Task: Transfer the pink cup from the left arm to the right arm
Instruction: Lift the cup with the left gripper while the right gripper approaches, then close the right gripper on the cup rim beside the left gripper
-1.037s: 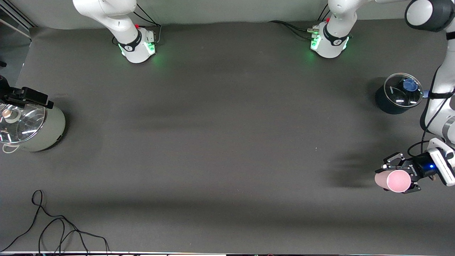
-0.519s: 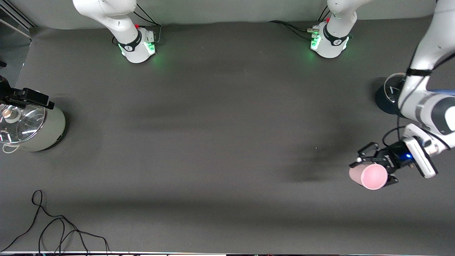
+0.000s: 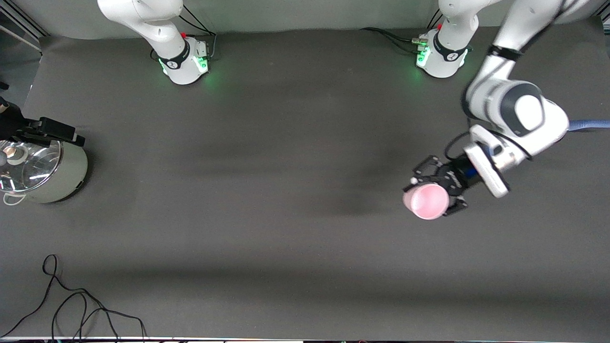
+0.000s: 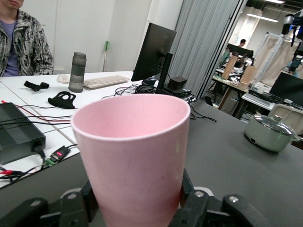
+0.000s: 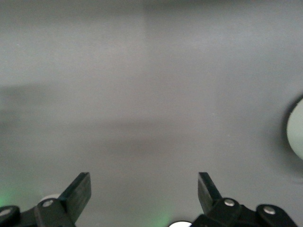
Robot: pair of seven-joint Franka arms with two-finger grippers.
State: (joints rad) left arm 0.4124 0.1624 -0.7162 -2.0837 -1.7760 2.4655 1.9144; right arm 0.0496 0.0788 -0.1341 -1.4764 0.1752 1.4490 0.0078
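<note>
Gripping the pink cup [image 3: 425, 201] by its lower wall, the left tool [image 3: 436, 190] hangs in the air over the dark table [image 3: 286, 190], toward the left arm's end of it. The cup lies tilted, its open mouth turned up toward the front camera. One cup shows, and no other.

The right tool [image 5: 144, 191] stands with its fingers wide apart and nothing between them, over bare table. In the front view it is cut off at the edge of the picture, above the pot [image 3: 40, 169], so only its own wrist view shows the spread fingers [image 5: 78, 191].

One pot shows in the front view, pale green with a glass lid, at the right arm's end of the table. A thin black cable [image 3: 71, 307] lies coiled on the table, nearer to the front camera than the pot.

The left wrist view shows the cup close, its rim [image 4: 132, 116] whole and its inside empty, black fingers [image 4: 87, 203] pressed to both sides. It also shows the pot [image 4: 271, 134] well apart from the cup.
</note>
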